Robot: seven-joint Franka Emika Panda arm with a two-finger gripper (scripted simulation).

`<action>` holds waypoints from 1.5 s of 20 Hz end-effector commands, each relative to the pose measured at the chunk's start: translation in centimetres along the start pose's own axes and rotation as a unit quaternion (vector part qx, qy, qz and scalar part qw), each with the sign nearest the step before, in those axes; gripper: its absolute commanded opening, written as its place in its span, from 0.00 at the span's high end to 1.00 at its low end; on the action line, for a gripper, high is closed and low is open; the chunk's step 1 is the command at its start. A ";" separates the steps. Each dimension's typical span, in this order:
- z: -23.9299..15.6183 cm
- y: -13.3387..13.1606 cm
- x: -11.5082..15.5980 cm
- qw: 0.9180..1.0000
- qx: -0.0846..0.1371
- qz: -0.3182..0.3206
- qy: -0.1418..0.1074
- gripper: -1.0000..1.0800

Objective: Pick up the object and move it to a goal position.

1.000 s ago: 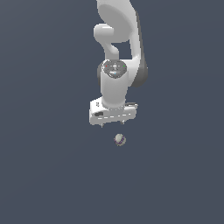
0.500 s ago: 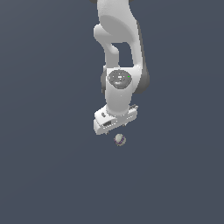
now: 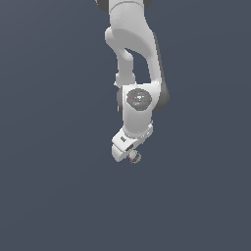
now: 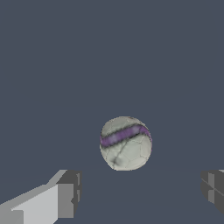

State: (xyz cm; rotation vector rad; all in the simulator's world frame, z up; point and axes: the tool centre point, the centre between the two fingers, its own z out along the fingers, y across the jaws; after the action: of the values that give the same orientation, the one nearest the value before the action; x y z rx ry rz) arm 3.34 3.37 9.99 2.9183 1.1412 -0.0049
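The object is a tiny off-white ball (image 3: 134, 157) with a purple band, lying on the dark grey floor. In the wrist view the ball (image 4: 126, 143) sits between and ahead of the two fingers (image 4: 65, 197), which stand wide apart and do not touch it. My white gripper (image 3: 128, 153) is low over the ball and turned, and its body hides part of the ball in the exterior view. The gripper is open and empty.
The white arm (image 3: 135, 63) comes down from above in the exterior view. The plain dark grey floor (image 3: 49, 196) fills everything else; no other object shows.
The gripper has come down toward the ball and turned about its axis. The ball has stayed where it was.
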 end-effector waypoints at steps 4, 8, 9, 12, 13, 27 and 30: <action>0.9 -0.2 0.7 0.999 0.002 -0.048 0.002 0.04; 1.2 -0.3 0.9 0.998 0.003 -0.066 0.003 0.04; 1.3 -0.3 0.9 0.998 0.003 -0.069 0.003 0.04; 1.3 -0.3 1.0 0.997 0.003 -0.072 0.003 0.04; 1.3 -0.3 1.0 0.998 0.003 -0.070 0.003 0.04; 6.2 -0.4 0.9 0.997 0.003 -0.073 0.003 0.04; 6.3 -0.3 1.0 0.997 0.003 -0.073 0.003 0.04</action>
State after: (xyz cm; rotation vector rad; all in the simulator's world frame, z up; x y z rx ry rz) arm 3.75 4.25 3.69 2.8358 1.3537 -0.0027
